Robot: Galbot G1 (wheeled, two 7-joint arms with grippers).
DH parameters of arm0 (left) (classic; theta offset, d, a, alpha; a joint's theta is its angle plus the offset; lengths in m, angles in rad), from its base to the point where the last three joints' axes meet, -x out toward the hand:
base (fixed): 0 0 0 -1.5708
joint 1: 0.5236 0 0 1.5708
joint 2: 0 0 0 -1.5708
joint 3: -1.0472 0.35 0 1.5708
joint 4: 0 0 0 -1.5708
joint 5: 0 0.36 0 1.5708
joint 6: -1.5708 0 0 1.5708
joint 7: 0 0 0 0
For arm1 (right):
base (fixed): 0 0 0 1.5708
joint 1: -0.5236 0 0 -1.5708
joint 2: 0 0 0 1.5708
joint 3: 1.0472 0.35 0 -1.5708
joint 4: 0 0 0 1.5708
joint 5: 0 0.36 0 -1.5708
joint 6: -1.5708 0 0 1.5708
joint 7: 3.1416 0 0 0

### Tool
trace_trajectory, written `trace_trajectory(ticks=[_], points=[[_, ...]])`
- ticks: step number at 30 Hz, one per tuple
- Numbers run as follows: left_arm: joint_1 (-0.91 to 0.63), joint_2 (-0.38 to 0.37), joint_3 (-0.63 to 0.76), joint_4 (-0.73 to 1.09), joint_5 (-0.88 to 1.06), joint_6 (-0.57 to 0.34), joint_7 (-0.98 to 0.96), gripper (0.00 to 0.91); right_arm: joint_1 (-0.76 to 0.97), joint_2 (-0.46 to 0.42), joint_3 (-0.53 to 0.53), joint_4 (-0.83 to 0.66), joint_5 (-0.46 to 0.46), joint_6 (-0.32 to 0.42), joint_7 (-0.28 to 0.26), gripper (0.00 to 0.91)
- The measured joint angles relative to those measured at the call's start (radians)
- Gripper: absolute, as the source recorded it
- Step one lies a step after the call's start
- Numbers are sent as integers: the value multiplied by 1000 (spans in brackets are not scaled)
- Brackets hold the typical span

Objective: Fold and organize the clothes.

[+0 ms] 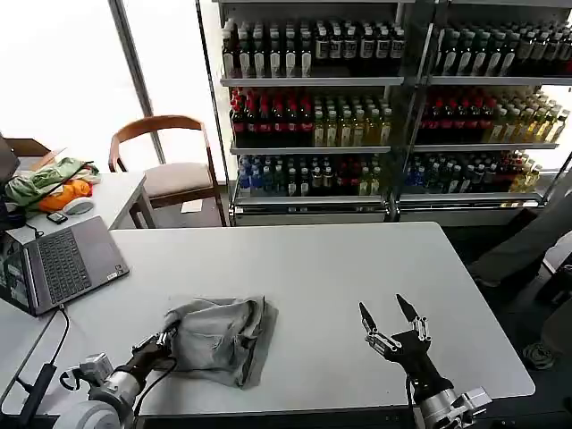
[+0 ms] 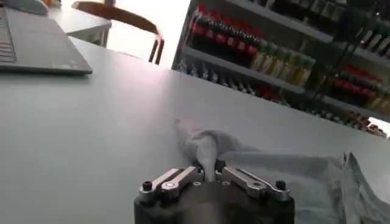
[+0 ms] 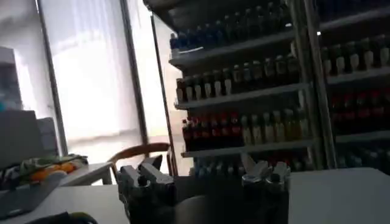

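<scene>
- The left gripper (image 1: 166, 340) sits low at about 7 o'clock in the head view, near the table's front edge, its fingers pressed together on a fold of the grey shirt (image 1: 219, 338); in the left wrist view the left gripper (image 2: 207, 172) pinches a raised peak of the grey shirt (image 2: 286, 176) between the two finger links.
- The right gripper (image 1: 387, 315) stands at about 5 o'clock, over the near right part of the white table (image 1: 357, 259), its two dark fingers spread in a V and pointing up and away, holding nothing and well apart from the shirt.
- The shirt lies crumpled in a loose folded heap on the table's near left part, at about 7 o'clock, touching the left gripper at its left edge.
- An open laptop (image 1: 63, 264) rests at about 9 o'clock, on the table's left edge.
- Farther, at about 10 o'clock, a green-and-orange cloth bundle (image 1: 49, 183) lies on a second small table (image 1: 121, 192).
- A wooden chair (image 1: 174, 174) stands behind that, at about 11 o'clock.
- Farthest, from 12 to 2 o'clock, shelves of bottled drinks (image 1: 313, 107) fill the back wall.
</scene>
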Motion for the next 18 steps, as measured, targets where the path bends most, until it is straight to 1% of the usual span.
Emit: trace_trajectory(ticks=[5, 11, 18], points=[[-8, 17, -52, 9, -36, 1, -5, 0, 2, -2, 3, 1, 1, 1, 0, 907], [7, 55, -150, 30, -73, 20, 2, 0, 8, -6, 2, 1, 4, 2, 0, 907], [40, 131, -290, 56, -106, 60, 16, 0, 20, -7, -7, -4, 9, 5, 0, 907]])
